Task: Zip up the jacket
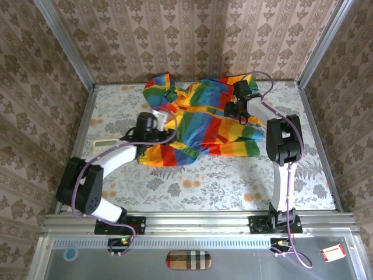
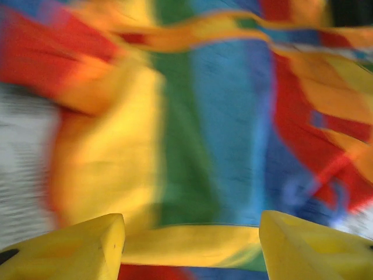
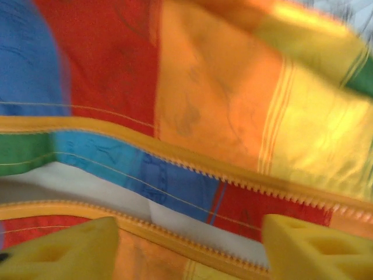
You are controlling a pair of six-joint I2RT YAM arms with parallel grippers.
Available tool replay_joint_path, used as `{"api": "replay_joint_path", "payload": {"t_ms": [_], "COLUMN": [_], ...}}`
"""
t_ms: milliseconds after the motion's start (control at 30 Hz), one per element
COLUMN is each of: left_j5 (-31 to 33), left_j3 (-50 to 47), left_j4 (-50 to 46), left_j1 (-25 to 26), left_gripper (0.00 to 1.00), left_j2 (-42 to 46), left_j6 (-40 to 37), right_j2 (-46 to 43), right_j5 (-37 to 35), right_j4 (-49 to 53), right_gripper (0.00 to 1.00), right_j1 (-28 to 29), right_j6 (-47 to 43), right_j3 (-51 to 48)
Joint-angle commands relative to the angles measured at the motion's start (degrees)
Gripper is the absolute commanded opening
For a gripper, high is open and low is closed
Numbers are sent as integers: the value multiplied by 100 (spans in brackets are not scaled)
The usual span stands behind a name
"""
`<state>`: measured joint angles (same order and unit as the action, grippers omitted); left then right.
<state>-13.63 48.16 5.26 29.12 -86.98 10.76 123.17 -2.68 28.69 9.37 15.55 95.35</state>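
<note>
Top external. The jacket (image 1: 201, 119) lies spread on the table (image 1: 233, 181), rainbow stripes up, its hood on the far side of the left pincer (image 1: 163, 133). The left pincer sits low over the jacket's near-left part. The right pincer (image 1: 240, 118) is down on the jacket's right part. Most of the cloth lies between the two pincers. From this height I cannot tell how either pincer's jaws stand.

Left wrist. Blurred. The left pincer (image 2: 191, 233) has its yellow fingers (image 2: 87, 248) apart. A yellow band of cloth spans the gap between them. Ahead of the tips run yellow, green, blue and red stripes of the jacket (image 2: 233, 128). I cannot tell whether the fingers touch the cloth.

Right wrist. The right pincer (image 3: 191, 233) has its jaws apart. The orange zipper (image 3: 233, 175) is unjoined, its two toothed edges running slantwise just ahead of and between the tips. A pale strip (image 3: 87, 189) shows between the edges. Beyond the tips lie red, orange and yellow stripes.
</note>
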Motion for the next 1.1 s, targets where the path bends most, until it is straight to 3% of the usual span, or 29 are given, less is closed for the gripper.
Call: {"api": "replay_joint_path", "payload": {"t_ms": [0,133,367,533,700,900,1067], "left_j5": [-323,-636,-782,-1032,-1397,-1500,-1371], "left_j3": [433,957,1186,1068,1167,2045,2409], "left_j4": [-304,-313,-538,-675,-667,-1158,-1521], "left_j1": [677,864,435,-228,-907,-1051,-1058], "left_gripper": [62,53,48,47,45,42,42], "left_j2": [-593,-1408,-1813,-1895,-2113,-2507,-2284], "left_j6": [447,681,839,1000,1127,922,762], "right_j2": [51,-70,-638,-1241,-1798,-1994,-2280], "right_j5": [-16,279,501,521,492,610,447], "right_j4": [563,476,159,-21,-192,-287,101], "right_gripper": [52,38,26,29,29,28,30], "right_j1": [-7,-6,80,423,1112,2138,2175], "right_j6": [370,590,770,817,1091,1315,1043], "right_j3": [78,-376,-1618,-2315,-2922,-3007,-2478]}}
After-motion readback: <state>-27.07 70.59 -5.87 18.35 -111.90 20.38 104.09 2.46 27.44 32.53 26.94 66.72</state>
